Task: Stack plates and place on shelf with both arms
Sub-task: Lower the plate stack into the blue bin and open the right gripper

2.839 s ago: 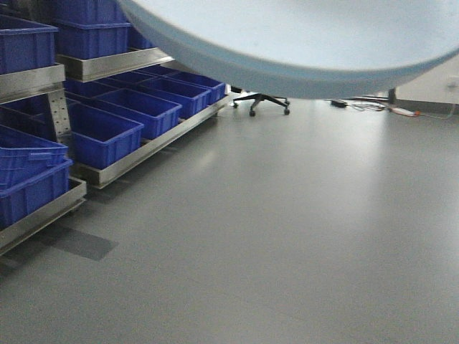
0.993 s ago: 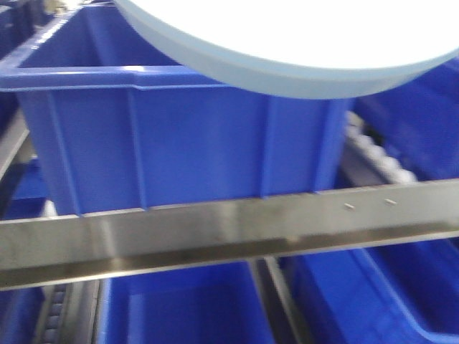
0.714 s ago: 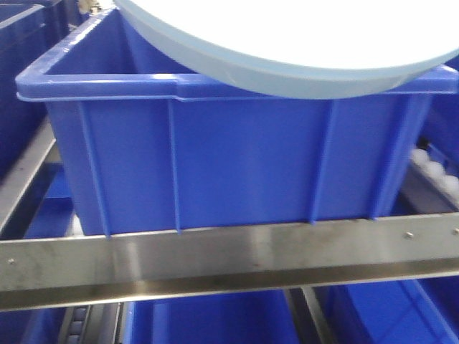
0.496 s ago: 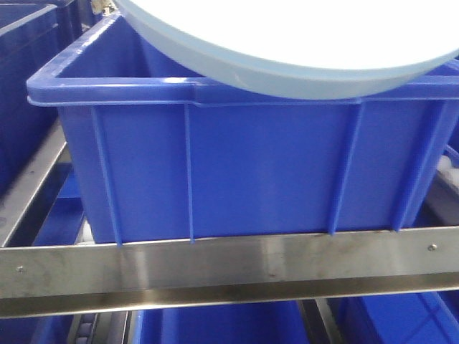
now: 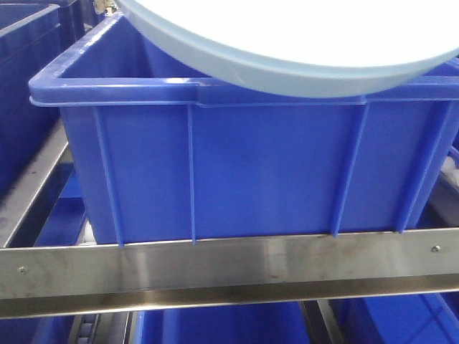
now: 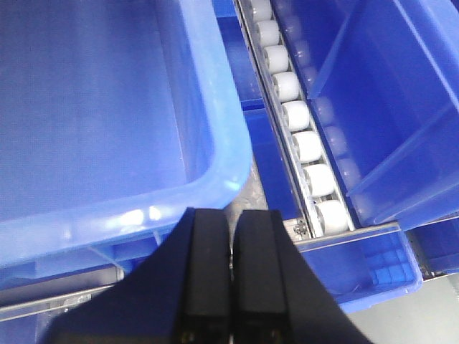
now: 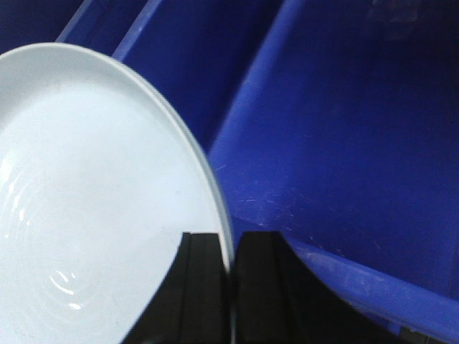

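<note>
Both right jaws are pinched tight on the thin edge of a pale plate (image 7: 93, 201), and the rim runs up between them. The plate spreads out to the left of these jaws, and we see faint rings in its middle. Below it, to the right, lies a deep blue crate (image 7: 344, 143). Our left jaws are nearly closed, with nothing that we can see between them. They hang over the corner of a blue crate (image 6: 107, 107), near a row of white rollers (image 6: 297, 118). Past the rollers is a second blue crate (image 6: 380, 93). From the front, the plate (image 5: 301, 43) is up high, and its edge covers part of the top rim of a big blue crate (image 5: 251, 165). That crate sits on the shelf (image 5: 229, 265), behind a long shiny steel rail with a small screw (image 5: 435, 249).
</note>
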Robot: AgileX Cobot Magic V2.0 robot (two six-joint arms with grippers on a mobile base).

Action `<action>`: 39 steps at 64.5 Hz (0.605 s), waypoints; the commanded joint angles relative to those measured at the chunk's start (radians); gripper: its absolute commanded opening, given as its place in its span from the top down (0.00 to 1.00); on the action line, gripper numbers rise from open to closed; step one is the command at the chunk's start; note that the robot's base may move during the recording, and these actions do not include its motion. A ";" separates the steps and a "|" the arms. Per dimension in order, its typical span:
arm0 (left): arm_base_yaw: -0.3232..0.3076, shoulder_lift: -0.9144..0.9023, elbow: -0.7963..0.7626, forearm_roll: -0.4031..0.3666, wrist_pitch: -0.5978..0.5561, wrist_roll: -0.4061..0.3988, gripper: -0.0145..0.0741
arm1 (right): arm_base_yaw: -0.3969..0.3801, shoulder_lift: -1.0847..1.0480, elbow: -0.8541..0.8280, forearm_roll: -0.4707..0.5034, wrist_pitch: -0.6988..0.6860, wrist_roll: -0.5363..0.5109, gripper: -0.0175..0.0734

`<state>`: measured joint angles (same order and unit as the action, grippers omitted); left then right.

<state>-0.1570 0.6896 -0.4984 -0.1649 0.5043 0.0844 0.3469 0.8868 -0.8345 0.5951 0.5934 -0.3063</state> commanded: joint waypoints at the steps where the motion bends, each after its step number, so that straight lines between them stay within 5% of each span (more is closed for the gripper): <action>1: 0.002 0.001 -0.028 -0.014 -0.071 -0.006 0.74 | -0.002 -0.013 -0.029 0.035 -0.069 -0.006 0.75; 39: 0.002 0.001 -0.028 -0.014 -0.071 -0.006 0.74 | -0.002 -0.013 -0.029 0.037 -0.080 -0.006 0.75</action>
<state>-0.1570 0.6896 -0.4984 -0.1649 0.5043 0.0844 0.3469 0.8868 -0.8345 0.5951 0.5934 -0.3063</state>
